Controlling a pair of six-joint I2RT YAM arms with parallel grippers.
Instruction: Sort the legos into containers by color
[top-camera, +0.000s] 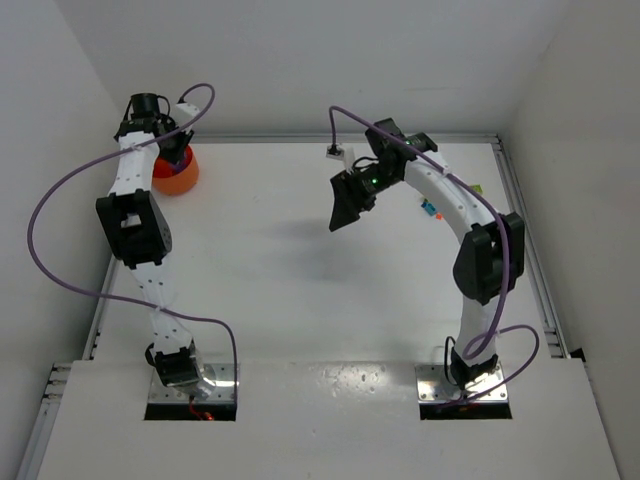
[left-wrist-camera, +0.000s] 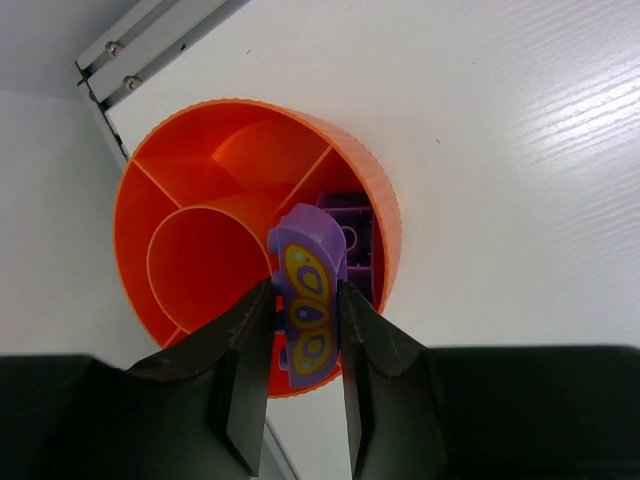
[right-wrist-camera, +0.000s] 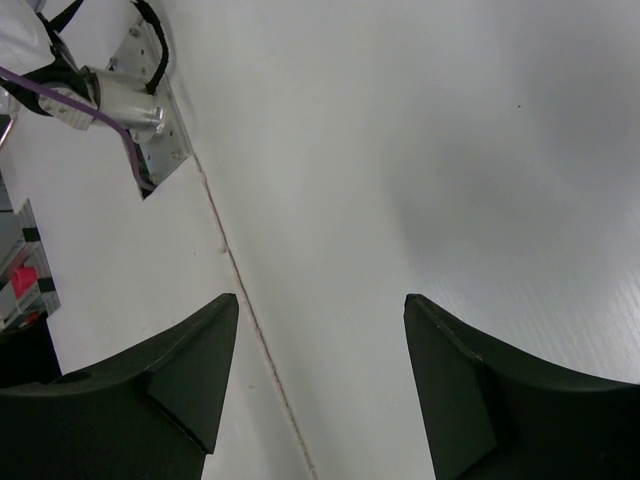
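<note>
- Purple curved lego (left-wrist-camera: 303, 245), pinched by the left gripper (left-wrist-camera: 305, 300), hangs over the orange bowl (left-wrist-camera: 125, 215), centre-left of the wrist view, above another purple brick (left-wrist-camera: 355, 225).
- Release step, likely: the fingers need only part.
- Right gripper (right-wrist-camera: 320, 320) is spread and empty.

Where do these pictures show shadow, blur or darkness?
Top external: even light, a faint soft shadow on the table beside the right gripper. Left wrist: orange bowl and purple piece sharp, the jaws dark and featureless. Right wrist: jaws underexposed, a soft shadow on the table at right.
</note>
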